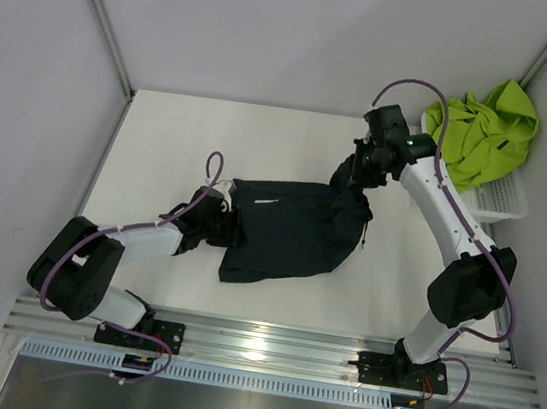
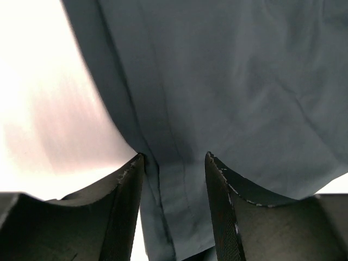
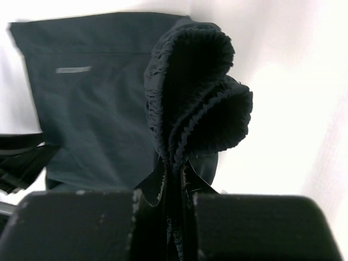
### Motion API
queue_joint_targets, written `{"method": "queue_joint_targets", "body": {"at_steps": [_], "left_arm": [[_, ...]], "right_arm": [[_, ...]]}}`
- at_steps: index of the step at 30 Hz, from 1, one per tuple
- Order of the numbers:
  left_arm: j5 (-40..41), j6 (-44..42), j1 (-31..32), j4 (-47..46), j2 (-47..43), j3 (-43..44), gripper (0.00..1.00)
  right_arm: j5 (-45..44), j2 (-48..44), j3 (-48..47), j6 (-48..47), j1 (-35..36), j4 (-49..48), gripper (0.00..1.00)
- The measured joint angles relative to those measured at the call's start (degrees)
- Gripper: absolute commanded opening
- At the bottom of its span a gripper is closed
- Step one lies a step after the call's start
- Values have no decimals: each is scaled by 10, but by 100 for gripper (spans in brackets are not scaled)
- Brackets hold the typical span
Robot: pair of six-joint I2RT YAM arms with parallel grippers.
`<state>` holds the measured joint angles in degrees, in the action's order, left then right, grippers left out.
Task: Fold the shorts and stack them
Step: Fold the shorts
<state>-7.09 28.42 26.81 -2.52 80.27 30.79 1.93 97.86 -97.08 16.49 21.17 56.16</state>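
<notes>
The dark navy shorts (image 1: 290, 232) lie spread on the white table between the two arms. My left gripper (image 1: 233, 227) sits at their left edge. In the left wrist view its jaws (image 2: 174, 163) stand apart, with the hem of the dark fabric (image 2: 228, 81) lying between them. My right gripper (image 1: 352, 180) is shut on the gathered waistband (image 3: 190, 92) at the right end and holds it bunched above the table; the right wrist view shows the pinch (image 3: 176, 174). The lime green shorts (image 1: 485, 132) hang crumpled over the basket at the back right.
A white mesh basket (image 1: 501, 199) stands against the right wall under the green shorts. White walls enclose the table on three sides. The metal rail (image 1: 265, 345) with both arm bases runs along the near edge.
</notes>
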Motion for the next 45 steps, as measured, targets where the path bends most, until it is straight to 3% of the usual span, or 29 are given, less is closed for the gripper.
{"method": "queue_joint_targets", "body": {"at_steps": [9, 17, 25, 45], "left_arm": [[0, 0, 10, -5, 13, 10, 50], [1, 0, 16, 0, 10, 9, 50], [1, 1, 18, 13, -6, 0, 48], [7, 1, 22, 15, -9, -3, 47]], "right_arm": [[-65, 27, -33, 67, 129, -28, 0], [-103, 131, -33, 118, 199, -76, 0], [-110, 180, -31, 165, 233, -119, 1], [-148, 181, -16, 200, 276, -166, 1]]}}
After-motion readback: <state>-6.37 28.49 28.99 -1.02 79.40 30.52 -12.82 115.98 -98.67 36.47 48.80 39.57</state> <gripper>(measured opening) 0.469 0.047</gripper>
